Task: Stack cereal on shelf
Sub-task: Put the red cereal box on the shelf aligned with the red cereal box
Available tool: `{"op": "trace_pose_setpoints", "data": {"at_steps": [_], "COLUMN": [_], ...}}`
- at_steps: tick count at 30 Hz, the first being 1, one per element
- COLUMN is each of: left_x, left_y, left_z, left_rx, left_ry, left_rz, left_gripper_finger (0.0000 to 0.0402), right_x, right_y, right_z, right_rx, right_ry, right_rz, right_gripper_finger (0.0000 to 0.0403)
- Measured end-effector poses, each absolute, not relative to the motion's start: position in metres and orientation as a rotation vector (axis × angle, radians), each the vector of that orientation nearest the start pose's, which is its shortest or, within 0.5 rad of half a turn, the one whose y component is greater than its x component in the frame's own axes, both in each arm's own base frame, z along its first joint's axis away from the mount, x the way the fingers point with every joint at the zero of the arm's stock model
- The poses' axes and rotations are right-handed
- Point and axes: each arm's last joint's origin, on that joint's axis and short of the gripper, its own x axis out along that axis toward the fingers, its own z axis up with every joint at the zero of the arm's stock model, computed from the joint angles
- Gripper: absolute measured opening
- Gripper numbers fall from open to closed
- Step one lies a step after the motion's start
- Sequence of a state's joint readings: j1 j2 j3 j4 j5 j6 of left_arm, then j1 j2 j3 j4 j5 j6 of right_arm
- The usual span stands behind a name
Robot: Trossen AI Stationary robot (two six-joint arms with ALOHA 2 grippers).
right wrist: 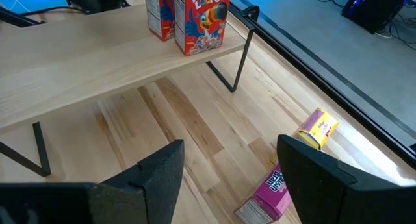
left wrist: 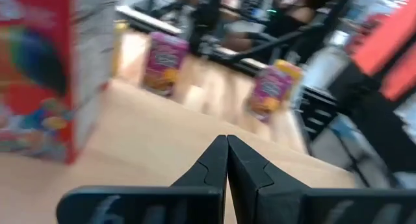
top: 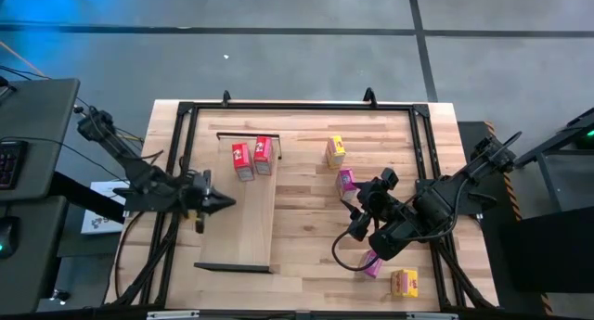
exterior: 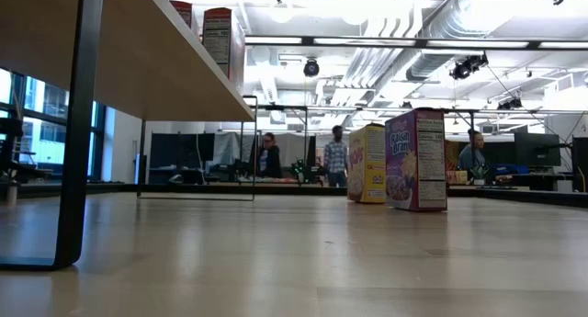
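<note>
Running from twelve to six o'clock in the high view, the shelf [top: 252, 218] lies with its long axis along the left half of the desk [top: 306, 264], black rails at both short ends. Two red cereal boxes [top: 253, 157] stand upright side by side at its twelve o'clock end, touching or nearly so. A yellow box [top: 335, 151] stands on the desk at about one o'clock from the centre, with a pink box [top: 345, 180] just beside it toward six o'clock. Another pink box [top: 372, 263] stands upright near the five o'clock corner, and a second yellow box [top: 404, 282] sits just beyond it toward the desk's edge.

The left end effector [top: 223, 201] hangs over the shelf's left edge, pointing toward three o'clock, its fingers clenched together on nothing. The right end effector [top: 355, 211] hovers over the bare desk right of the shelf, pointing toward ten o'clock, its fingers spread and released, grasping nothing.
</note>
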State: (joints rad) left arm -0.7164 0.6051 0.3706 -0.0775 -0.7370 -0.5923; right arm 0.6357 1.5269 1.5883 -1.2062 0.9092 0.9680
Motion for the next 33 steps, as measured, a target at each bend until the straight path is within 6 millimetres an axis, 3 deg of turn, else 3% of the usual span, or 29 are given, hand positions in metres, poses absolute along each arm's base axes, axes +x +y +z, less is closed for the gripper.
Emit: {"op": "trace_pose_setpoints", "data": {"at_steps": [15,33], "left_x": [0.145,0.148], "left_y": [-0.059,-0.046], "left_z": [0.222,0.223], "left_rx": [-0.380,-0.316], "left_ry": [0.195,0.144], "left_rz": [0.284,0.470], "left_gripper_finger": [0.0000,0.0000], "right_x": [0.243,0.243], "right_y": [0.151,0.151], "right_z": [0.364,0.365], "right_rx": [0.103,0.109], "right_ry": [0.594,0.590], "right_rz": [-0.581,-0.580], "right_gripper_finger": [0.0236,0.0236]}}
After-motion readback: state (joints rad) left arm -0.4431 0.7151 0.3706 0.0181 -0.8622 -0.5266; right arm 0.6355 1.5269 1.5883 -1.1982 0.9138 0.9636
